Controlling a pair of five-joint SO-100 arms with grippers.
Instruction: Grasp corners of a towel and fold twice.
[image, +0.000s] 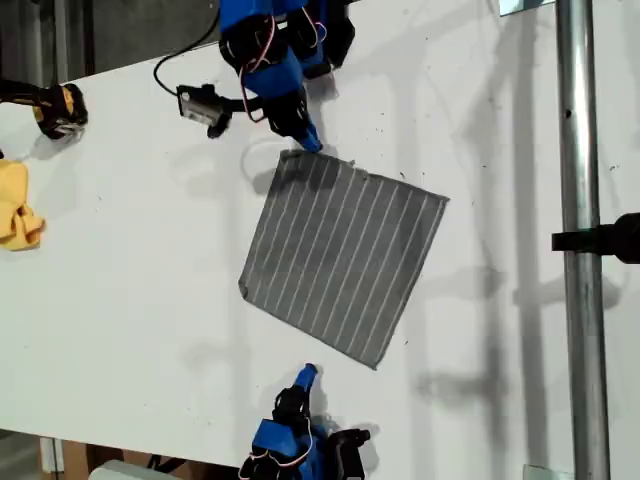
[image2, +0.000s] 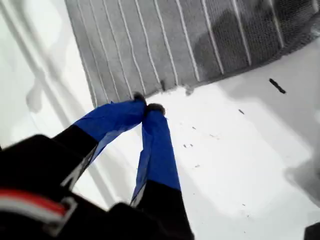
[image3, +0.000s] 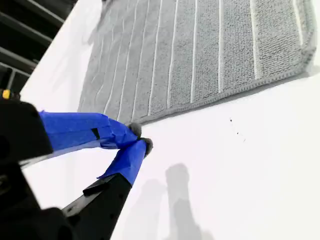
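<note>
The towel (image: 342, 258), dark grey with white pinstripes, lies flat as a tilted square on the white table (image: 130, 300). My first gripper (image: 310, 143) (image2: 147, 106) comes in from the top of the exterior view. It is shut, and its fingertips hover above the table right at the towel's (image2: 175, 40) edge, beside its upper corner (image: 290, 156). My second gripper (image: 308, 372) (image3: 140, 138) reaches in from the bottom of the exterior view. It is shut with nothing in it, and sits a short gap off the towel's (image3: 200, 55) near edge.
A yellow cloth (image: 18, 208) and a yellow-and-black object (image: 60, 108) lie at the exterior view's left. A metal pole (image: 580, 250) with a black clamp (image: 605, 240) runs down that view's right side. The table's edge runs along the bottom left.
</note>
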